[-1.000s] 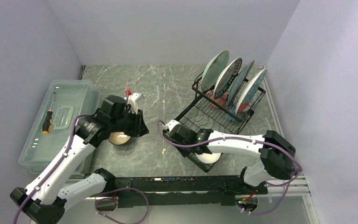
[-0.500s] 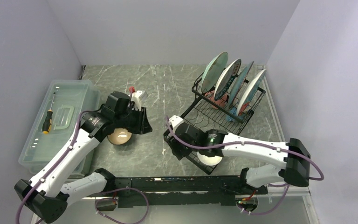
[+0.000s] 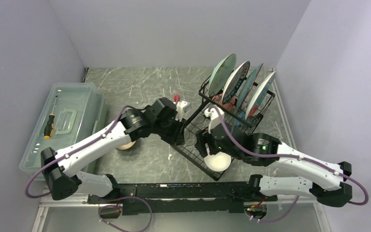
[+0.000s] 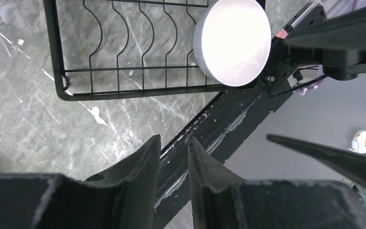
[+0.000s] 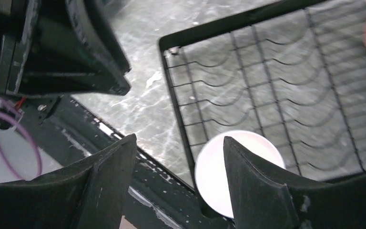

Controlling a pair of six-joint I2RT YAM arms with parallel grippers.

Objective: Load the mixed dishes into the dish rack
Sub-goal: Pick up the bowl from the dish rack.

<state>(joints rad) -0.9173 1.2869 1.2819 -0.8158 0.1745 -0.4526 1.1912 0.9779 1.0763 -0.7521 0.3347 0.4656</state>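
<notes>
The black wire dish rack [image 3: 189, 155] stands right of centre, with several plates [image 3: 235, 80] upright in its far slots and a pink mug [image 3: 221, 100] and a blue mug [image 3: 241, 116] under them. A white bowl [image 3: 218, 162] sits in the near corner of its flat tier [image 4: 138, 92]. My right gripper [image 5: 179, 138] hovers open above that corner, the white bowl [image 5: 212, 171] showing below its fingers, which hold nothing. My left gripper [image 4: 174, 138] hangs at the rack's left edge, jaws a narrow gap apart and empty. The brown bowl [image 3: 124, 144] rests on the table, half hidden under my left arm.
A clear plastic box [image 3: 63, 104] with a screwdriver [image 3: 48, 126] lies along the left wall. The two wrists are close together near the rack's left corner [image 5: 228, 23]. The black mounting rail runs along the near table edge [image 4: 219, 129].
My left arm has swung right from above the brown bowl to the rack's left edge. My right gripper has opened and risen higher above the flat tier.
</notes>
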